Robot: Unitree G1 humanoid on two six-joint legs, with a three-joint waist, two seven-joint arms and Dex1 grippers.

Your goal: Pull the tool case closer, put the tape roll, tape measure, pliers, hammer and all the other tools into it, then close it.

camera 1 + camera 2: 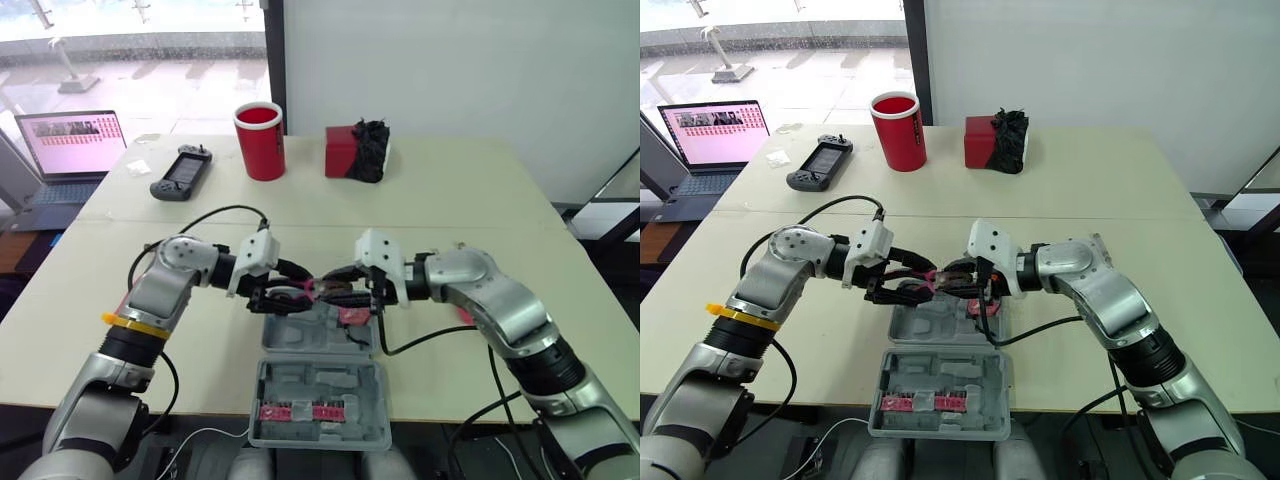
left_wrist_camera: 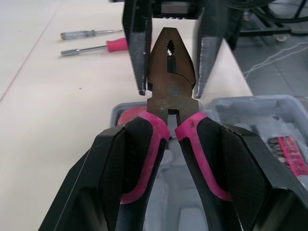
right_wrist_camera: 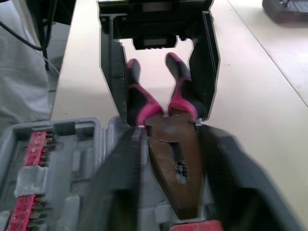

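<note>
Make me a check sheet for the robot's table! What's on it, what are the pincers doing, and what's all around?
Surface: beige table, flat and dry-looking.
Job's things: grey tool case lies open at the near edge. Pink-handled pliers are held over it. Two screwdrivers lie on the table.
Clutter: red cup, red box with a black bundle against it, game console.
Pincers: left pincer is shut on the pliers' handles. Right pincer is at their metal head.
Cables: a black cable loops over the table by the left arm.
Surroundings: laptop off to the left, window, white wall.
</note>
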